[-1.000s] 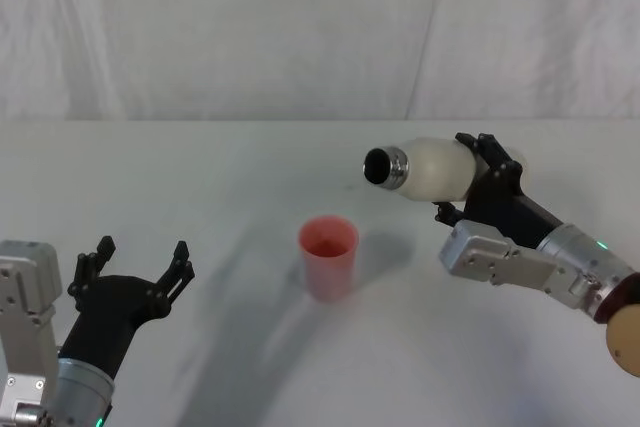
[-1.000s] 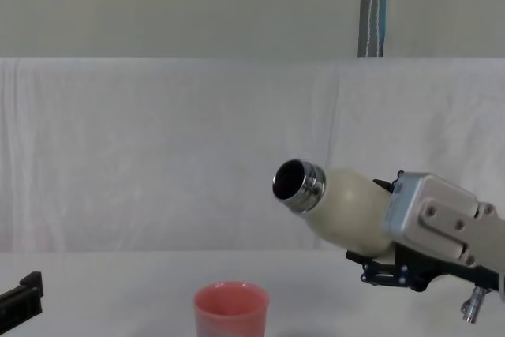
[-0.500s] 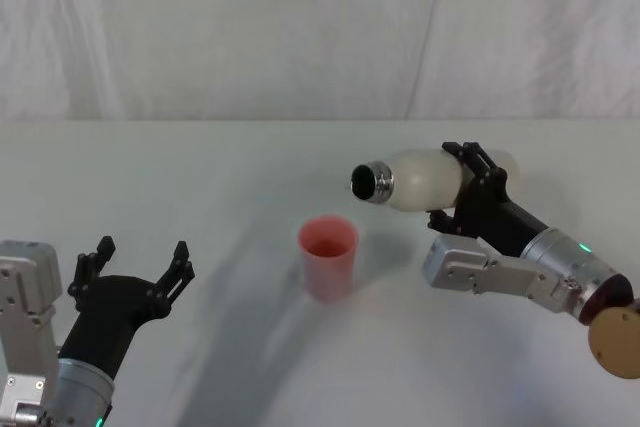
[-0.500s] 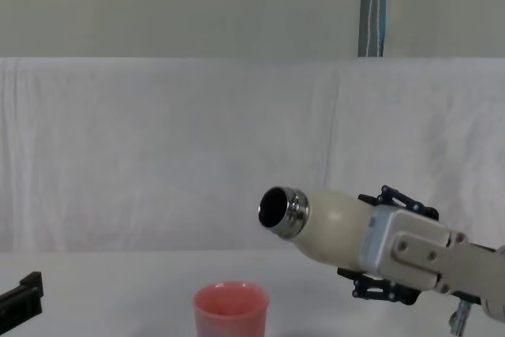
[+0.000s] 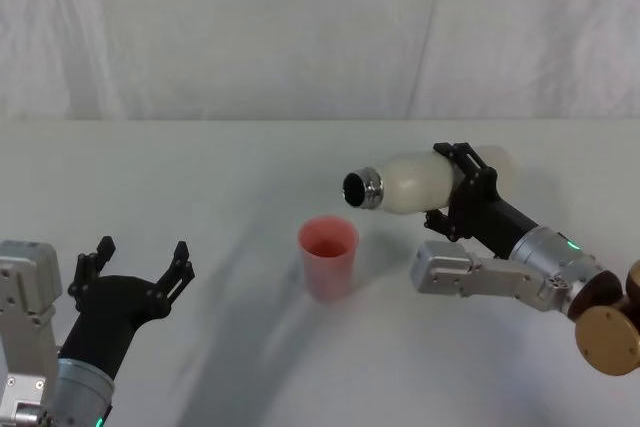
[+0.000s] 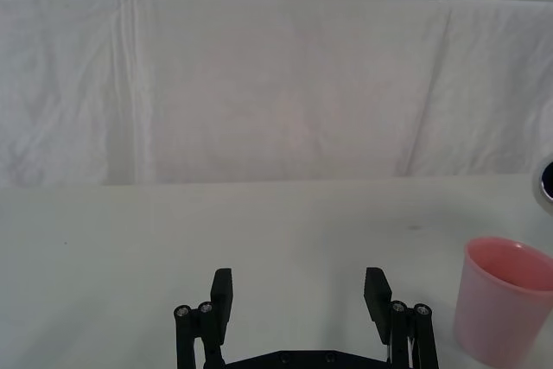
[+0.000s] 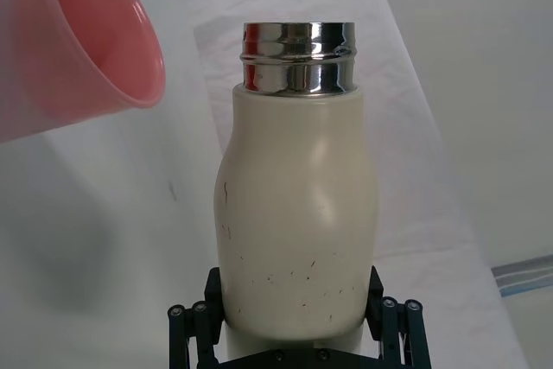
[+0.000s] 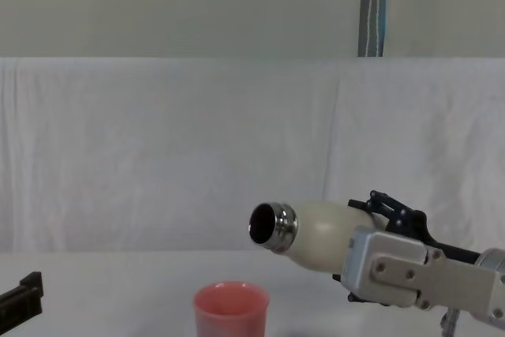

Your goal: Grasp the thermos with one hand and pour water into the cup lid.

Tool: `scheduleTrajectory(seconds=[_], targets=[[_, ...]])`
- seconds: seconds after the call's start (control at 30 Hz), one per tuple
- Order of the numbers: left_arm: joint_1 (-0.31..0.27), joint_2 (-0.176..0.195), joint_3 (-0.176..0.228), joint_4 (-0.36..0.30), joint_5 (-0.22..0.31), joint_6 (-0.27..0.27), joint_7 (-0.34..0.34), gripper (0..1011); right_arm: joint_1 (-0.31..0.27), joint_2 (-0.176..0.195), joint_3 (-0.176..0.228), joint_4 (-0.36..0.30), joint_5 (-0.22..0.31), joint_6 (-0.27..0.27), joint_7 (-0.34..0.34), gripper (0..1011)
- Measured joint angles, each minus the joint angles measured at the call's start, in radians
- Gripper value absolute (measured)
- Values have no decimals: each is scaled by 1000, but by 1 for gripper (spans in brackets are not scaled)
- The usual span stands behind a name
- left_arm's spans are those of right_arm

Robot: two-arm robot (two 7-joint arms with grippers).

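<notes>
While the cup stood unobstructed at frame centre, your right gripper (image 5: 468, 190) clamped the thermos (image 5: 415, 181) tipped sideways right of it; the left gripper (image 5: 135, 269) sat spread wide, lower left.

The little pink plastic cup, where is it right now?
The small pink plastic cup stands upright on the white table, near the middle in the head view. The tipped cream-white thermos, held by the right gripper, hangs just above, to its right.

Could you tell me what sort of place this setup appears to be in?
Probably a robot test bench: a white table, a draped white sheet as backdrop, and just a thermos and pink cup as props.
</notes>
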Motion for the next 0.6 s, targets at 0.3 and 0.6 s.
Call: scheduleTrajectory(seconds=[0.3, 0.6], targets=[[0, 0, 0, 0, 0, 0, 0, 1001, 14, -1, -17, 13, -16, 4, -11, 950], [0, 0, 0, 0, 0, 0, 0, 1001, 29, -1, -32, 27, -41, 12, -29, 950]])
